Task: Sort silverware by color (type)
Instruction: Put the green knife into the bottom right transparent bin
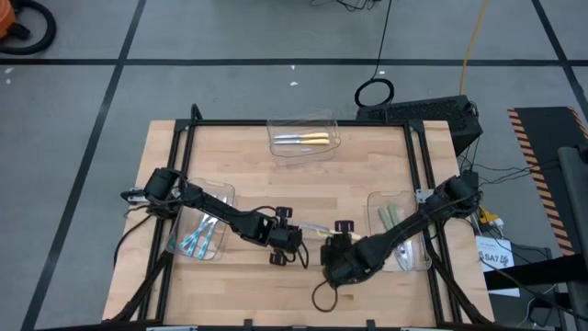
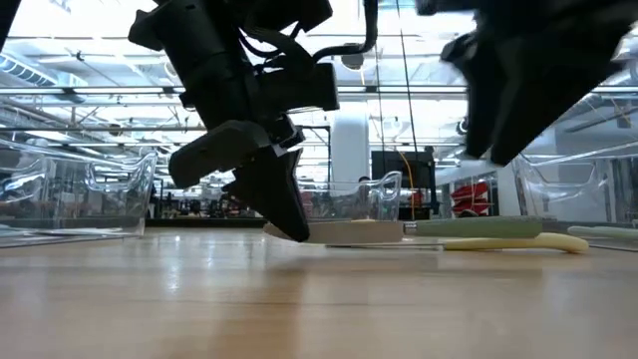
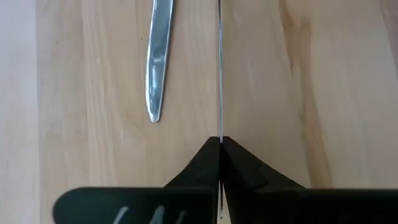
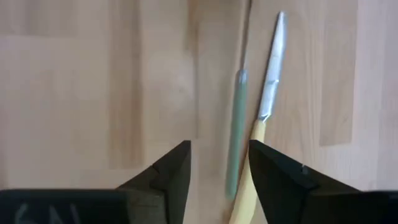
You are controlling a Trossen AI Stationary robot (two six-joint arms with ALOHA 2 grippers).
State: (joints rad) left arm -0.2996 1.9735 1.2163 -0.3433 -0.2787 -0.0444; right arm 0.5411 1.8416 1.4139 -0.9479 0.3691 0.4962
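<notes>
Left claw (image 3: 220,146) pinching green-handled knife (image 4: 237,124)

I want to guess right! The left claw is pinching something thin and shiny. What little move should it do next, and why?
Probably lift it a little. The left gripper is shut on the thin silver blade of a green-handled knife turned up on its edge, beside a yellow-handled knife. The right gripper is open above both handles, so raising it slowly should separate it.

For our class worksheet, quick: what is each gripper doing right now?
Left gripper: shut on the thin silver blade of a utensil.
Right gripper: open, holding nothing, above the green-handled utensil.
</notes>
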